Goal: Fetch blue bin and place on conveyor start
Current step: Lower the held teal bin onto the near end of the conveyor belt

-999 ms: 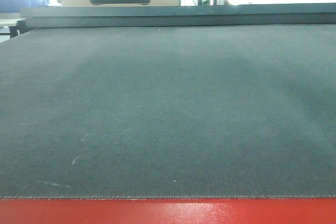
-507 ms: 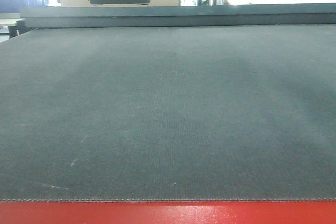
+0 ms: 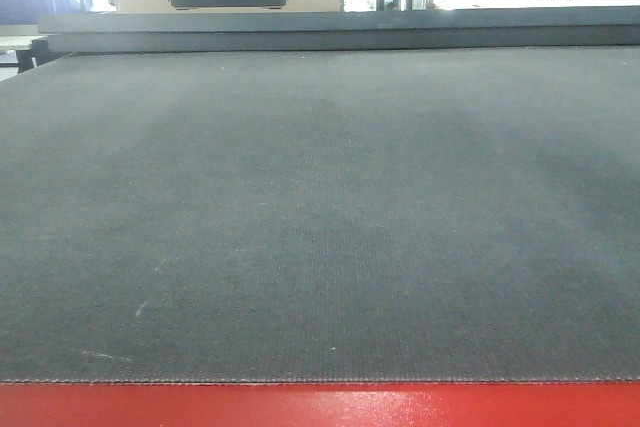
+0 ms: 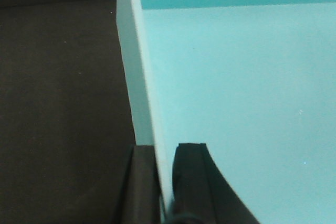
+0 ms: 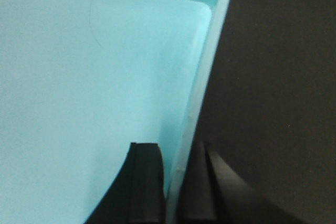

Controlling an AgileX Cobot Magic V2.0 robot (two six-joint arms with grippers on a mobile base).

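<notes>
While dark conveyor belt point(image 4: 63, 103) lies beneath, my left gripper point(image 4: 164, 182) pinches the blue bin point(image 4: 236, 103)'s left wall, my right gripper point(image 5: 176, 182) its right wall, both nearly closed.

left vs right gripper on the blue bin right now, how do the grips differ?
Left gripper straddles a blue bin wall with tub floor at image right, dark belt at image left; right gripper is mirrored. Left gripper's squared-off finger sits inside the wall; right gripper's sits inside too. Shared: both pinch the thin wall, one finger each side.
</notes>
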